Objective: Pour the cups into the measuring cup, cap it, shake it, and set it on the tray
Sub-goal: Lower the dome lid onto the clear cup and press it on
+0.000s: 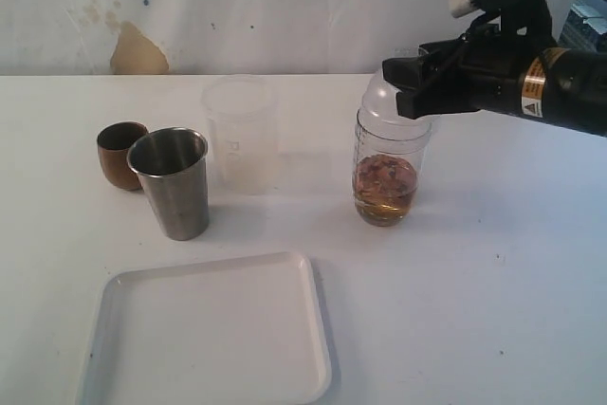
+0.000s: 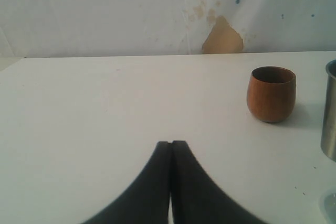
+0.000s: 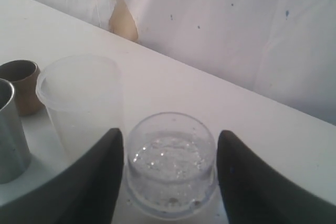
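Observation:
The clear measuring cup stands on the table with brown liquid at its bottom and its domed lid on top. My right gripper comes in from the right, its fingers pressed against both sides of the lid. To the left stand the frosted cup, the steel tumbler and the small wooden cup, all upright. The white tray lies at the front left. My left gripper is shut on nothing, well above bare table, with the wooden cup off to one side of it.
A white wall with a tan stain backs the table. In the right wrist view the frosted cup stands close beside one of my fingers.

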`<state>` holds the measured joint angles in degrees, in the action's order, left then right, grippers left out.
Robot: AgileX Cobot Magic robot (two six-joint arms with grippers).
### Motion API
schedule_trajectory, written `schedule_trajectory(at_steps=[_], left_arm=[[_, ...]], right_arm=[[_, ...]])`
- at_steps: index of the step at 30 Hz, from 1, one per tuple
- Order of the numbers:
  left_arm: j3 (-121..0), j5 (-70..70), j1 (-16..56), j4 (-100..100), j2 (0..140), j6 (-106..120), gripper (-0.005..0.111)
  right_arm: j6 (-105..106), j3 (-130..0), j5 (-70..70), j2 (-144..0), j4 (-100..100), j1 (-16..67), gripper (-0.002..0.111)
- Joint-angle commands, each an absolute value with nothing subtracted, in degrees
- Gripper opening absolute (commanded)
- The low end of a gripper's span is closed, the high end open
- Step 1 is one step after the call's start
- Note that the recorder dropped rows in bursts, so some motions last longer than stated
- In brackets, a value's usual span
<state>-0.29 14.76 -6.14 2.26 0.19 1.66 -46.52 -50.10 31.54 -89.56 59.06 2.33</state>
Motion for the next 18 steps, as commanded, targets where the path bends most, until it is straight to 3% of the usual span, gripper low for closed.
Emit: schedule_trajectory(at_steps=[1, 18], left_arm=[[0.0, 14.2, -6.2, 2.6, 0.0, 1.6, 0.000], [0.0, 14.2, -6.2, 2.6, 0.0, 1.6, 0.000]], right_arm=[[-46.5, -49.9, 31.4, -91.6, 58.8, 2.2, 0.000], [-46.5, -49.9, 31.3, -94.7, 61.0, 2.2, 0.000]])
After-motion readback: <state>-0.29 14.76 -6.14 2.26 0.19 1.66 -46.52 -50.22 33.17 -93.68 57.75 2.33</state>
